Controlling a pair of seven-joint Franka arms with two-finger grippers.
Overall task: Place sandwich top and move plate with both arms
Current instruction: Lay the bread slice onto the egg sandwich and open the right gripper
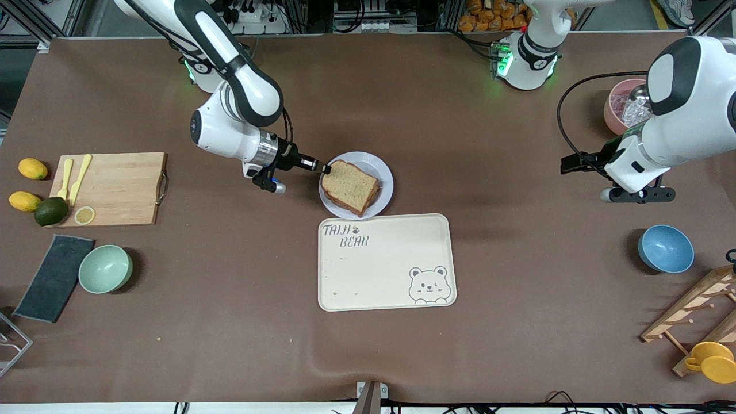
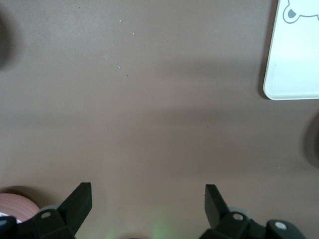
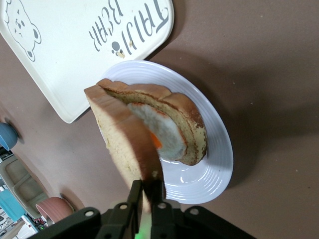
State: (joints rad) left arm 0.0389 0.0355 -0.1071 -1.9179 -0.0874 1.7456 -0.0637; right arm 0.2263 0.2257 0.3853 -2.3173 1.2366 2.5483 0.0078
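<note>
Front view: big brown table (image 1: 402, 356), cream bear tray (image 1: 386, 262) mid-table, plate (image 1: 384, 172) touching the tray's edge on the side away from the front camera. Sandwich top (image 1: 348, 185) sits over the egg slice (image 3: 174, 129) on that plate. In the right wrist view the top is tilted, one edge down on the stack, the other edge pinched thin between the right gripper (image 1: 325, 169) fingers. So right claw is clenched on the crust at the plate's rim toward the right arm's end; slice extends away from it across the plate. My read: release and back out toward its own end, where there's bare table. Left gripper (image 2: 148, 201) waits, jaws wide and empty, over bare cloth well apart from the plate, near the pink bowl (image 1: 624, 104). It has an unobstructed run in; the tray edge is the only tight spot.
</note>
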